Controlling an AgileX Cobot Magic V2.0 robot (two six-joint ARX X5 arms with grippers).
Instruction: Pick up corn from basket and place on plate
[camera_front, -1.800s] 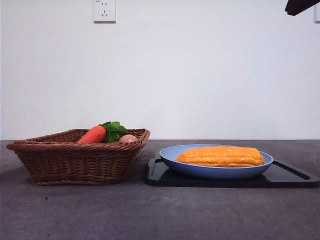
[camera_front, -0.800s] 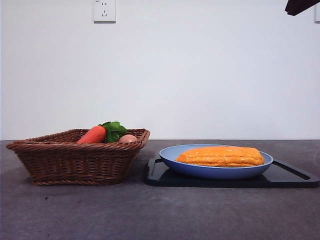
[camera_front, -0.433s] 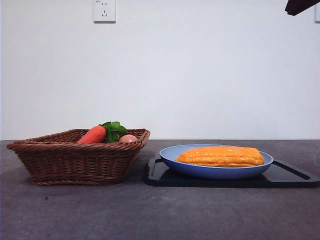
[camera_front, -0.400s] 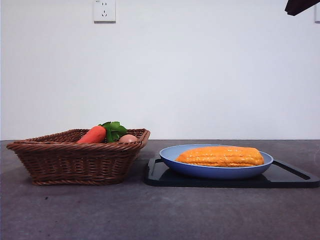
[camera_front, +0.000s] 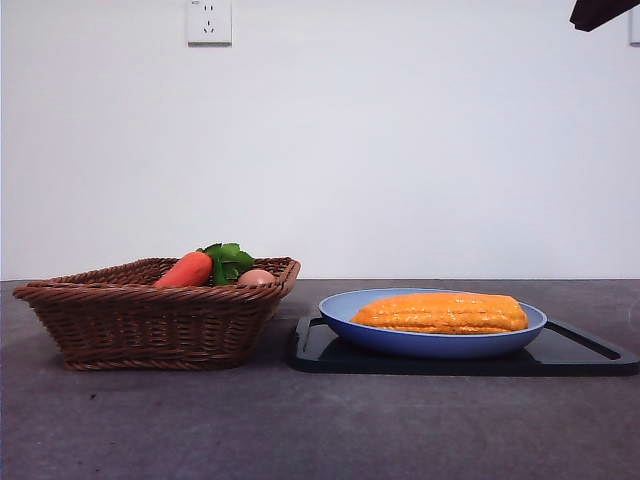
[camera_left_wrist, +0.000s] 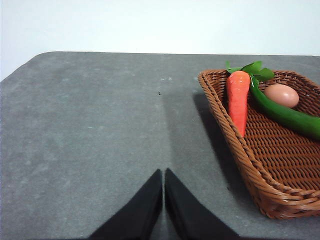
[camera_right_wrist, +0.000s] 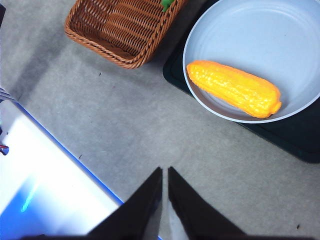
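Note:
The corn (camera_front: 440, 312) (camera_right_wrist: 233, 88), a long yellow-orange cob, lies on its side in the light-blue plate (camera_front: 341, 310) (camera_right_wrist: 260, 30), which sits on a black tray. To its left stands the brown wicker basket (camera_front: 140, 325) (camera_left_wrist: 280, 170) (camera_right_wrist: 117, 27). My right gripper (camera_right_wrist: 164, 172) is shut and empty, high above the table near its front edge, away from the plate. My left gripper (camera_left_wrist: 163, 175) is shut and empty over bare table beside the basket. One black arm tip (camera_front: 603, 12) shows at the front view's top right corner.
A carrot (camera_front: 185, 270) (camera_left_wrist: 239, 100) with green leaves, an egg (camera_front: 256, 277) (camera_left_wrist: 281, 95) and a long green vegetable (camera_left_wrist: 287, 116) lie in the basket. The black tray (camera_front: 590, 352) (camera_right_wrist: 295, 140) holds the plate. A white and blue surface (camera_right_wrist: 45, 175) lies past the table's edge.

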